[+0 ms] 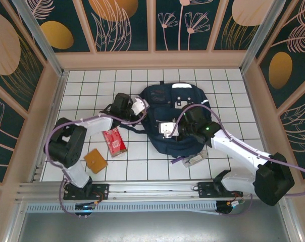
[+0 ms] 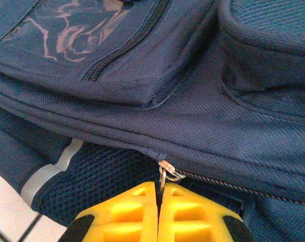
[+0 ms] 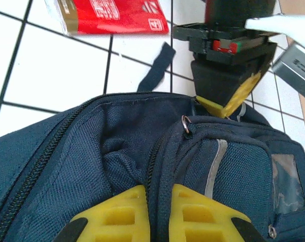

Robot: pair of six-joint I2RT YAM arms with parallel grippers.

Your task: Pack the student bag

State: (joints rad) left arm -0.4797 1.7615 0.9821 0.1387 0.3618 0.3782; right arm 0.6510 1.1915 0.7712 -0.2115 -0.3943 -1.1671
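Student bag (image 3: pixel 92 166) — cropped below; red packet (image 3: pixel 112 15) — cropped above.

student bag (image 1: pixel 160 103): navy-blue, grey stripe | right gripper (image 3: pixel 159 201) fingers (image 3: pixel 117 217): yellow | packet (image 3: pixel 114 15) beyond that gripper: red, white lettering | table (image 1: pixel 87 85): white tiles, dark grid lines

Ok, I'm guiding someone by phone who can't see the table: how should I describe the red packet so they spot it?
Find the big navy student bag in the middle of the white tiled table. Just off its near-left side lies the red packet, flat. It is the only red thing on the tiles; the flat square nearer the arm bases is orange-brown.
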